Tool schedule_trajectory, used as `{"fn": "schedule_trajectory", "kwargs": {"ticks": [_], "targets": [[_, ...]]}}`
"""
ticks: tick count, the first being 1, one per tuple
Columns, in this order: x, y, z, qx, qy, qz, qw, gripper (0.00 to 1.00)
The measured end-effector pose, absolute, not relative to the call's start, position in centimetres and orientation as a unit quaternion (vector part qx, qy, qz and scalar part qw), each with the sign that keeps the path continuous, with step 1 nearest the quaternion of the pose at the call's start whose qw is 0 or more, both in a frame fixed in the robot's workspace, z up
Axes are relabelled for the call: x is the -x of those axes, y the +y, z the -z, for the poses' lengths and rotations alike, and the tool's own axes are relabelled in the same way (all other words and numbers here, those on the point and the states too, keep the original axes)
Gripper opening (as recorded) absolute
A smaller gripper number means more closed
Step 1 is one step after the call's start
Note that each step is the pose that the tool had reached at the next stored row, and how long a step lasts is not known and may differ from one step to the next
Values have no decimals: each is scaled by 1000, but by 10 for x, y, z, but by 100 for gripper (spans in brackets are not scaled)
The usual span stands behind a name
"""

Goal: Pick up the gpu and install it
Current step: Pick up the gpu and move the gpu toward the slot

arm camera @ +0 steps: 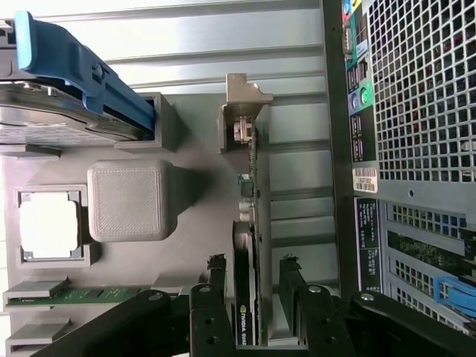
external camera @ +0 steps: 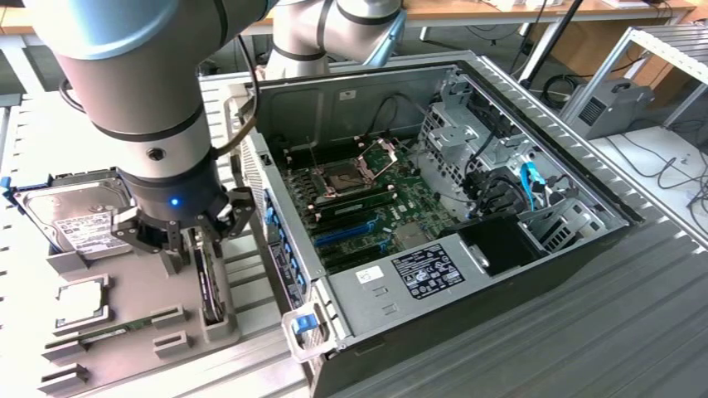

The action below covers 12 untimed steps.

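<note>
In my wrist view, the nearest thing I see is the hand [arm camera: 253, 262], which is released: its two black fingers [arm camera: 217, 279] stand one on each side of the gpu [arm camera: 247, 327], with a small gap visible on both sides, so they grasp nothing. The gpu stands on its long edge in a slot of the grey holder [arm camera: 193, 149], its silver bracket at the end away from the hand. In the exterior view the hand [external camera: 194, 240] hangs directly over the gpu [external camera: 210, 294], near the edge of the holder [external camera: 138, 286] that faces the computer. Further along the holder, toward the exterior view's left, a small green memory stick [external camera: 105, 333] lies in its groove and a square processor [external camera: 80, 300] sits in its frame, and beyond them is the hard drive [external camera: 80, 222] with a white label. On the other side of the gpu, the computer case [external camera: 332, 108] lies open on the ribbed bench [external camera: 619, 315], its green motherboard [external camera: 376, 199] facing up
</note>
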State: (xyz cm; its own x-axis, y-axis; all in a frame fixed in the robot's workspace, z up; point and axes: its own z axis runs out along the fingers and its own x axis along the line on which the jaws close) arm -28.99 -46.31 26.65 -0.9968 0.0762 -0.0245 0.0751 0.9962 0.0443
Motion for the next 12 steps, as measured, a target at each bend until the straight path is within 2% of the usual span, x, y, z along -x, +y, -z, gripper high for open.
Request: {"fn": "schedule_trajectory", "kwargs": {"ticks": [12], "targets": [[291, -458, -252, -38, 999, -22, 13, 42]]}}
